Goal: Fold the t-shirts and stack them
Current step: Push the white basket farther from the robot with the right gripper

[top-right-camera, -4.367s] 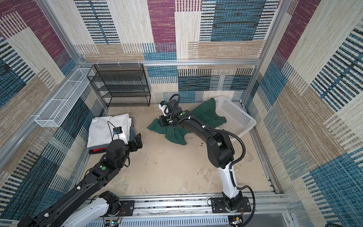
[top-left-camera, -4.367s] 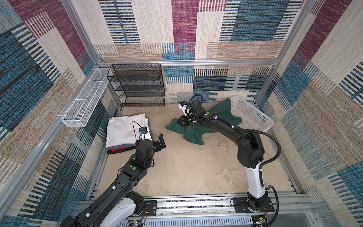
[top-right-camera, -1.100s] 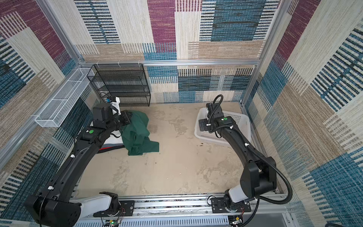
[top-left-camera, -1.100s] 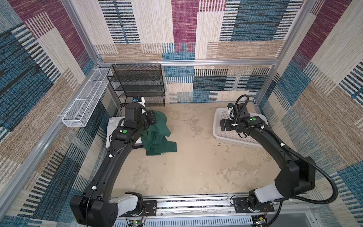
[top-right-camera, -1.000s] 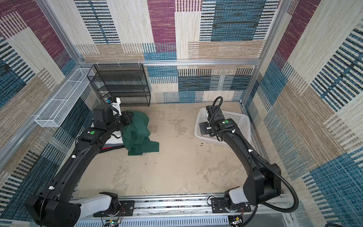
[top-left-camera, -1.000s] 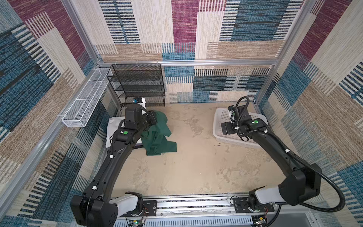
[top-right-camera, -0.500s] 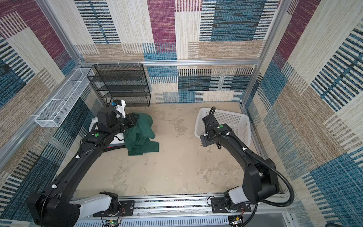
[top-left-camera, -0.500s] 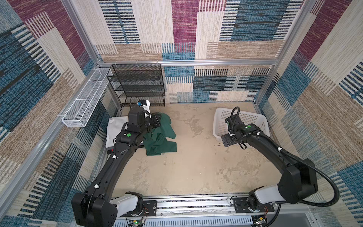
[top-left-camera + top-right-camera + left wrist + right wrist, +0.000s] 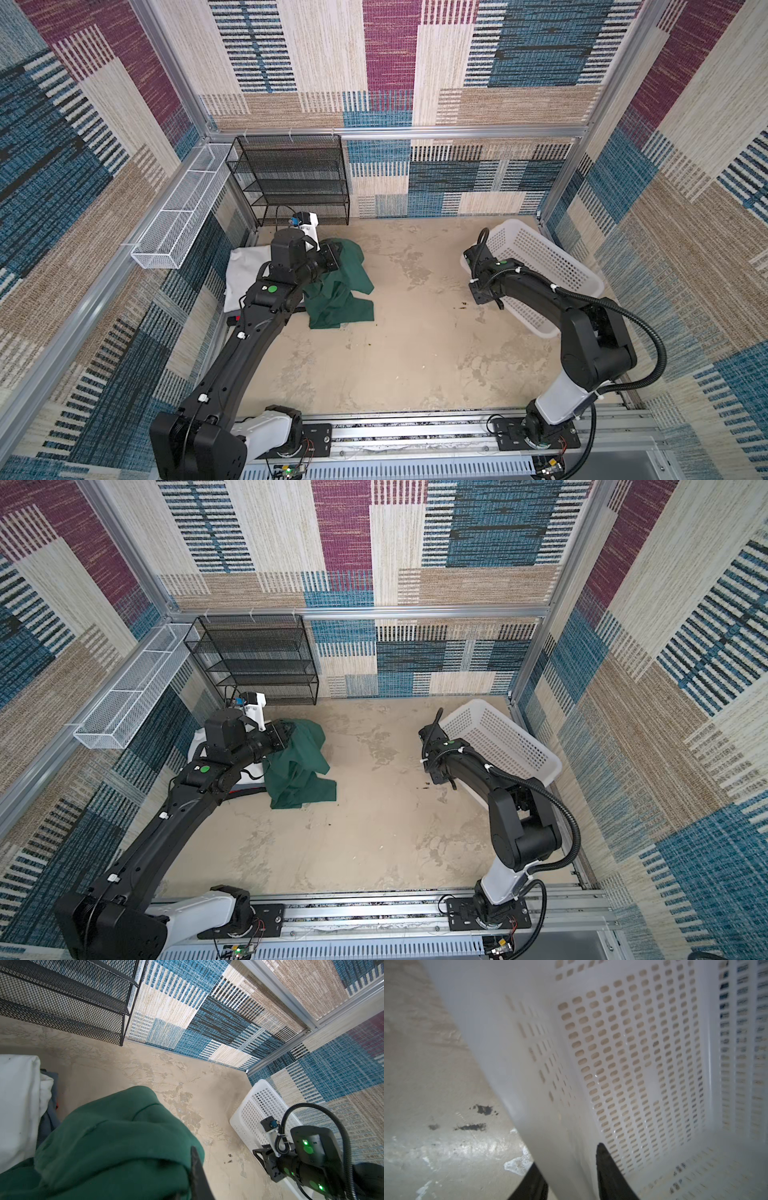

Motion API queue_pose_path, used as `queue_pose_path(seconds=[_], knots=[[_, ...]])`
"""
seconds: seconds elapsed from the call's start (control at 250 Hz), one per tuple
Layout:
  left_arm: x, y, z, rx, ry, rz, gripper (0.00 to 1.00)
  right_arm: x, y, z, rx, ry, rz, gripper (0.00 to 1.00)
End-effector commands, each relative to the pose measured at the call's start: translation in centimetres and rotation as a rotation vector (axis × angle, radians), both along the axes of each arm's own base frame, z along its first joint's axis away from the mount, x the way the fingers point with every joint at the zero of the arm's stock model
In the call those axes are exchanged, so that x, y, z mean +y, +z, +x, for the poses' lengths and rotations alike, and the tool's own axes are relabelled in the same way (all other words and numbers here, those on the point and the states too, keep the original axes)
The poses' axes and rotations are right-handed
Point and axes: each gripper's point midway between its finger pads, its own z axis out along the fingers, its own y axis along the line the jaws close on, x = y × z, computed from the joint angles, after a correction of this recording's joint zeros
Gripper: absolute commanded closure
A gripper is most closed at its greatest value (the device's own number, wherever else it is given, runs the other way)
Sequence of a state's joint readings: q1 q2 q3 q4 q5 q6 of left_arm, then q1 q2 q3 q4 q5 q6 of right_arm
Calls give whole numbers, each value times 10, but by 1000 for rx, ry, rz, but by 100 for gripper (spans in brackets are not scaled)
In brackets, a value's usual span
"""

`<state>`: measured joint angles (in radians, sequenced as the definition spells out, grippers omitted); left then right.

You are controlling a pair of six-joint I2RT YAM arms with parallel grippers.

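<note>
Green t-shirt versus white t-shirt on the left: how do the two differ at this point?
The green t-shirt is crumpled; the white t-shirt lies folded flat. The left gripper holds the green t-shirt's top raised; nothing grips the white t-shirt. Both lie at the table's left, near the black rack.

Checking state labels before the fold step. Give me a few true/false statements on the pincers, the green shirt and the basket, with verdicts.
1. The left pincer grips the dark green t-shirt. True.
2. The dark green t-shirt lies folded flat on the stack. False: it hangs crumpled from the pincer, with its lower part on the table by the folded white t-shirt.
3. The right pincer straddles a wall of the white plastic basket. True.
4. A shirt lies in the basket. False: none shows inside.
</note>
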<state>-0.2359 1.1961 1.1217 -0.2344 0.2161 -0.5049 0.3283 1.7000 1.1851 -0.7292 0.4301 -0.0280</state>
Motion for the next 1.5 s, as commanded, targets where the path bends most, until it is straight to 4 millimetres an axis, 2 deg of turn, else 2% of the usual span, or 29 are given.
queue_pose_path(seconds=[0.0,0.048,0.124,0.176,0.312,0.396,0.42,0.492,0.636,0.788,0.864,0.936,1.044,1.096,1.128,1.188,1.244,1.348,1.456,1.464,1.496], knots=[[-3,8,2,-40,-12,-19,100,6,12,37,-103,14,11,61],[-3,4,1,-34,-15,-17,100,7,15,52,-123,22,19,67],[-3,2,0,-29,-19,-18,100,4,18,72,-146,23,22,70],[-4,2,-1,-31,-21,-18,100,-4,16,88,-154,15,4,78],[0,0,-3,-35,-7,-8,100,-30,7,125,-151,-13,-48,83],[2,1,-5,-41,1,1,100,-38,2,142,-157,-14,-50,86],[3,2,-5,-42,2,0,100,-38,11,154,-189,-15,-44,87],[4,2,-6,-46,9,9,100,-39,15,173,-220,3,-42,92],[8,3,-6,-52,26,26,100,-48,22,212,-276,20,-75,95],[11,3,-6,-56,36,37,100,-57,33,259,-334,28,-106,92],[13,-2,-7,-41,47,47,100,-70,35,279,-373,3,-151,91],[14,-8,-9,-21,50,56,100,-81,42,298,-412,-41,-87,90],[17,-13,-13,-4,54,69,100,-80,47,313,-450,1,-76,85],[18,-14,-14,-4,58,74,100,-82,53,316,-482,2,-76,78],[19,-15,-14,-4,62,76,100,-82,57,317,-501,3,-68,61],[19,-15,-13,-5,63,79,100,-81,68,318,-534,0,-48,20],[17,-16,-13,-4,53,76,100,-81,80,317,-553,-10,-36,0],[11,-19,-10,7,26,65,100,-74,107,311,-582,-13,28,1],[5,-23,-9,21,1,51,100,-65,159,294,-657,-59,110,2],[5,-22,-9,19,-1,50,100,-65,158,294,-655,-61,112,2],[5,-21,-8,18,1,48,100,-59,171,287,-674,-74,138,2]])
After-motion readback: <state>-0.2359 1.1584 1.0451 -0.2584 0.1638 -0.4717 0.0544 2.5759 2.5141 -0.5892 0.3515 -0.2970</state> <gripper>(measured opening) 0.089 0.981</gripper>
